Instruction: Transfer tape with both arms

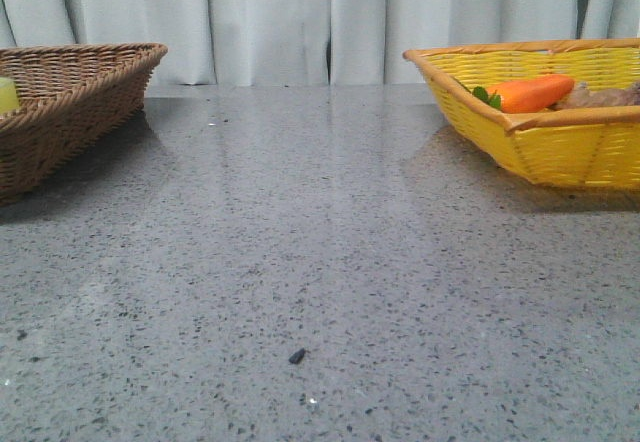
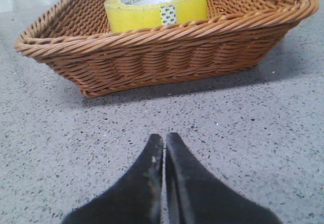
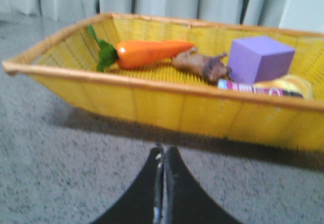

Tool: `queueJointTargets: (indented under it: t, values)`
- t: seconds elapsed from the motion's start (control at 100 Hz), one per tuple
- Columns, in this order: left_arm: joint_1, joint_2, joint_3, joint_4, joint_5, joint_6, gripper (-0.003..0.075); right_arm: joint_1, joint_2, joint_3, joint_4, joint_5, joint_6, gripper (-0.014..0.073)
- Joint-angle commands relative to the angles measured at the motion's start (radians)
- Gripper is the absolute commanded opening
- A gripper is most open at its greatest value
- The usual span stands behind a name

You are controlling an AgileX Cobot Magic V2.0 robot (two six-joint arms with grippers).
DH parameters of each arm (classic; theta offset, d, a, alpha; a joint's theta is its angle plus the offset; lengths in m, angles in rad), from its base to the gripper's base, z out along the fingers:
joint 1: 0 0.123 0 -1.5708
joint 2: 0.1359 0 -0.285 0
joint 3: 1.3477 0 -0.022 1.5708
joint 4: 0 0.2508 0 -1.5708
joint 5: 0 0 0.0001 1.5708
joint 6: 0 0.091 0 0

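- The tape (image 2: 156,6), a wide yellow roll with a white core printed in green and a white patterned strip on its side, lies flat inside the brown wicker basket (image 2: 167,57); the left wrist view shows it whole above the basket's near rim.
- In the front view only a pale yellow sliver of the tape (image 1: 8,95) shows, at the picture's left edge inside the brown wicker basket (image 1: 70,112), so its core and strip cannot be made out there.
- The left gripper (image 2: 164,143) hangs over the bare grey speckled table (image 2: 253,148), short of the brown basket and apart from it; its two black fingers are pressed together with only a thin seam between them and nothing held.
- The right gripper (image 3: 163,155) appears in the right wrist view, fingers likewise closed tip to tip and empty, just short of the yellow woven basket (image 3: 152,107).
- Neither gripper nor arm shows in the front view.
- The right wrist view looks into the yellow basket: an orange carrot (image 3: 152,53) with green leaves, a brown lumpy object (image 3: 202,66) beside it, a purple cube (image 3: 259,59), and a blurred yellowish item with a pink label (image 3: 268,86) near the rim.
- The front view shows the yellow basket (image 1: 560,142) on the right with the carrot (image 1: 530,93) and the brown object (image 1: 605,96) peeking over its rim; the cube is hidden there.
- Pale curtains (image 1: 320,22) hang behind the table (image 1: 320,262), and a small dark speck (image 1: 297,356) lies on it.
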Motion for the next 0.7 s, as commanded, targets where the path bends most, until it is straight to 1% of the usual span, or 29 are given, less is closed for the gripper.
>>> queueJointTargets:
  t: [0.0,0.16,0.69]
  values:
    - [0.000,-0.029,0.009,0.000,-0.065,-0.008,-0.0021,-0.011,-0.023,0.018,0.003,-0.017,-0.009,-0.0067]
    - [0.000,-0.029,0.009,0.000,-0.065,-0.008,-0.0021,-0.011,-0.023,0.018,0.003,0.144,-0.009,-0.0067]
    - [0.000,-0.029,0.009,0.000,-0.065,-0.008,-0.0021,-0.011,-0.023,0.018,0.003,0.134,-0.009,-0.0067]
